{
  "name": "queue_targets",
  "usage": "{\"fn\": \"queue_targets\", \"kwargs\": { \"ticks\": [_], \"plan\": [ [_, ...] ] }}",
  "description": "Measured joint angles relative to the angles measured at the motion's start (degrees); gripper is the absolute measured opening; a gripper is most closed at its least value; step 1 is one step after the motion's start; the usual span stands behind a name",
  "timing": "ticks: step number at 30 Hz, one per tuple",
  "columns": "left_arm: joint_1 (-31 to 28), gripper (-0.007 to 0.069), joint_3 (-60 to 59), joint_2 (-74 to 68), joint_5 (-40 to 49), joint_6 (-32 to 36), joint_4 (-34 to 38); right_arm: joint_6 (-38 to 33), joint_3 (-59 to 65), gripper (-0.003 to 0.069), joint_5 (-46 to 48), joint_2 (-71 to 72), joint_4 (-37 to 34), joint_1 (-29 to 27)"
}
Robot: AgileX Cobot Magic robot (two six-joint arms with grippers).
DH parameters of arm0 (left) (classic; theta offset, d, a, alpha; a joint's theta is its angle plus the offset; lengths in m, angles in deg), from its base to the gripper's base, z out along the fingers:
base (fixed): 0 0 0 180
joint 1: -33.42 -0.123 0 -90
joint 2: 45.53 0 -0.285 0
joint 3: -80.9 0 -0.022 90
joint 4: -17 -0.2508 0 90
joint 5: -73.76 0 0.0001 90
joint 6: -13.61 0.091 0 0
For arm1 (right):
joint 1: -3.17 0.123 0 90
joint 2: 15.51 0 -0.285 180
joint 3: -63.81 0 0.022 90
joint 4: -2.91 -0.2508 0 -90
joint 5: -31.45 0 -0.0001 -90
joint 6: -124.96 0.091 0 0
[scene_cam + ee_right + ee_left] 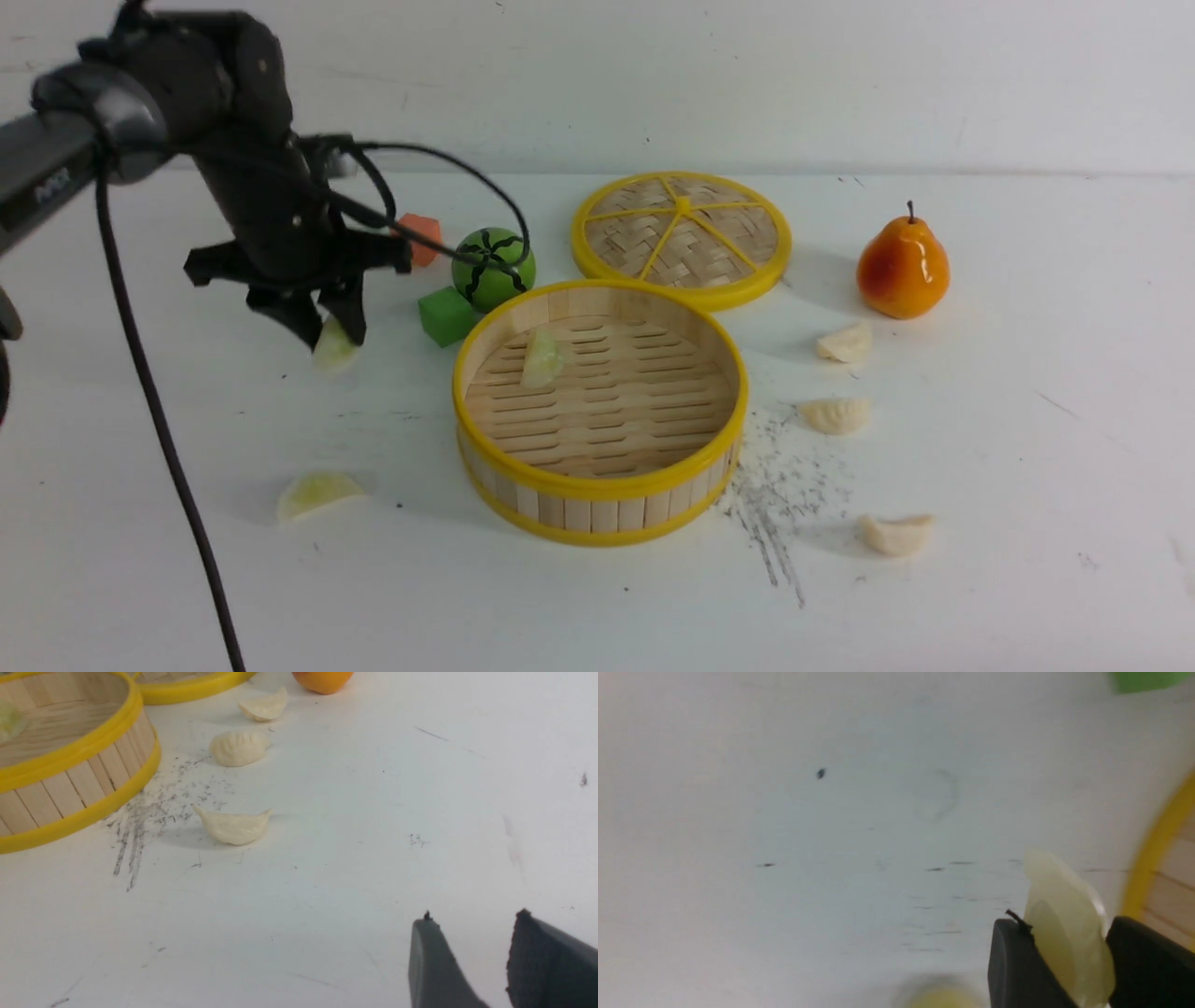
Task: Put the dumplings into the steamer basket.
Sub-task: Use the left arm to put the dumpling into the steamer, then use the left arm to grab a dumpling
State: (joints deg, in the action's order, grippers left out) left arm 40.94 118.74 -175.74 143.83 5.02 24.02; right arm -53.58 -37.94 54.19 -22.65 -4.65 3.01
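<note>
**A:** How far along were we at this point?

**B:** By our count, one of six was in. The first green dumpling (541, 359) lay on the slats of the steamer basket (597, 486), toward its far left side.

**A:** And our left gripper (329, 338)?

**B:** It was closed on the second green dumpling (1066, 933), which was pinched flat between the black fingers (1017, 970). The dumpling looked to be well off the table. It was to the left of the basket and not yet over the rim.

**A:** What had we left untouched?

**B:** The third green dumpling (317, 493) lay on the table at the front left, well apart from the basket. To the right of the basket we had three more:
- the far cream dumpling (845, 343), near the pear (903, 266)
- the middle cream dumpling (836, 415)
- the near cream dumpling (896, 535)

**A:** Was the right gripper (474, 921) doing anything?

**B:** No. It hung over bare table with its jaws partly apart and nothing between them.

**A:** So how did we judge it?

**B:** We had one carry under way and four pickups to go.
</note>
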Motion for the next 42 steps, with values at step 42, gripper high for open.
{"fn": "queue_targets", "kwargs": {
  "ticks": [42],
  "plan": [
    [14.8, 0.0387, 4.5, 1.6, -0.7, -4.6, -6.2, 0.0, 0.0, 0.0239, 0.0, 0.0, 0.0, 0.0]
  ]
}}
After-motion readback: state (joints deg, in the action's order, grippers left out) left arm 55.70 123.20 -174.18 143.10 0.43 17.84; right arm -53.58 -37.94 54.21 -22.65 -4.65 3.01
